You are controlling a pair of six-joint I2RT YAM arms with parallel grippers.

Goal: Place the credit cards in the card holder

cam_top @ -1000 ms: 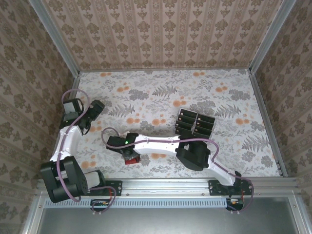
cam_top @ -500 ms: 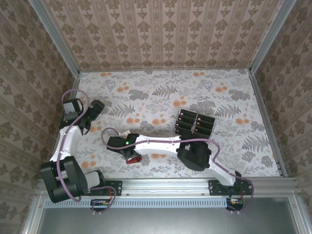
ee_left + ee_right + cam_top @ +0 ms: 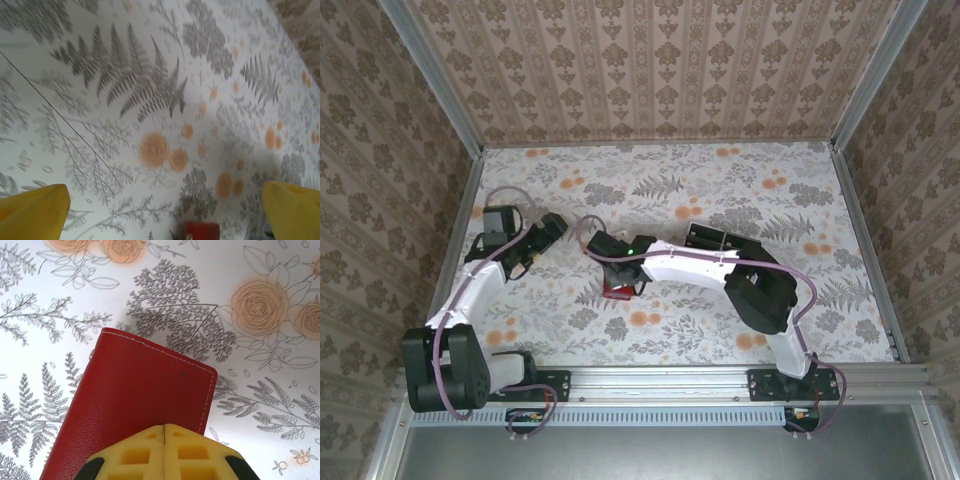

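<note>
Red card holder [image 3: 145, 400] now clamped in the closed right gripper [image 3: 164, 432], carried from near the table's [image 3: 770, 180] front edge toward its middle, seemingly lifted clear. Jaws wide and empty, the left gripper [image 3: 552, 228] has swung in from the left edge. Black credit cards [image 3: 704, 237] wait right of centre. Likely staging for opening; no card loaded yet.

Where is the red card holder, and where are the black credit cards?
card holder [image 3: 140, 410]: right wrist view, middle of its red cover.
credit cards [image 3: 708, 238]: top external view, top face of one black card.
</note>
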